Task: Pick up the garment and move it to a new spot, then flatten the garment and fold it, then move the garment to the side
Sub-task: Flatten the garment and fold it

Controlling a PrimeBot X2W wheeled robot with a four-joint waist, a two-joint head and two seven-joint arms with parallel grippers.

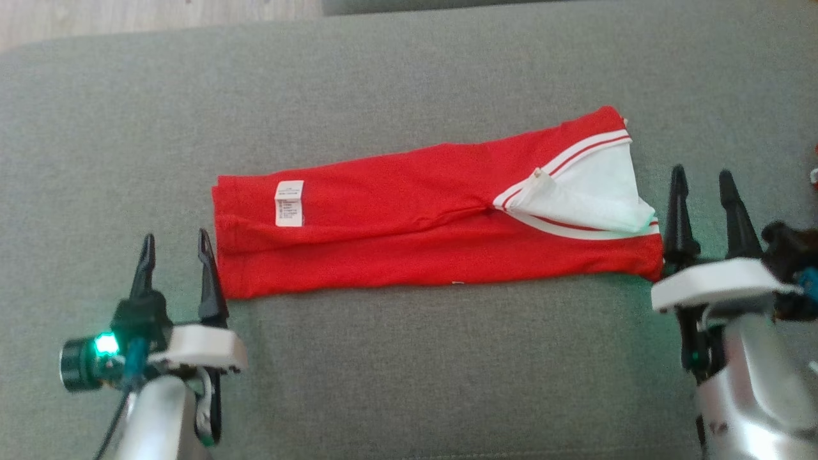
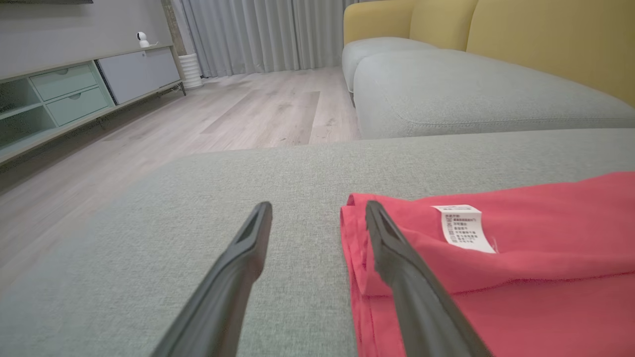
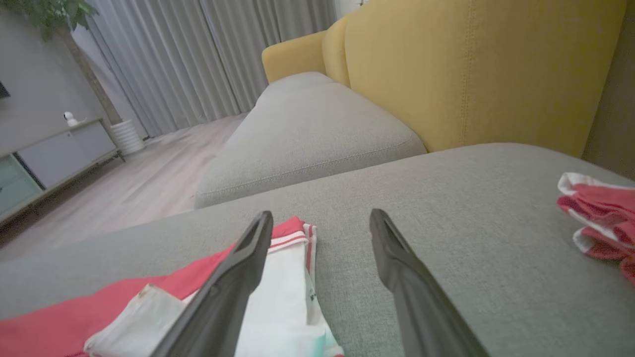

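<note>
The garment point(image 1: 409, 217), folded into a long red strip, lies across the middle of the frame on the grey cushion point(image 1: 409, 358). Its white label point(image 1: 289, 203) near the left end carries small dark print too fine to read. The left gripper point(image 1: 176, 236), fingers spread and empty, sits at lower left just beside the hem end, and the right gripper point(image 1: 702, 172), likewise spread, stands at right beside the white sleeve.

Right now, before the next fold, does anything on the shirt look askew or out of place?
Yes. At the garment's right end, the white sleeve lies flapped open, its corner curled up rather than flat.
</note>
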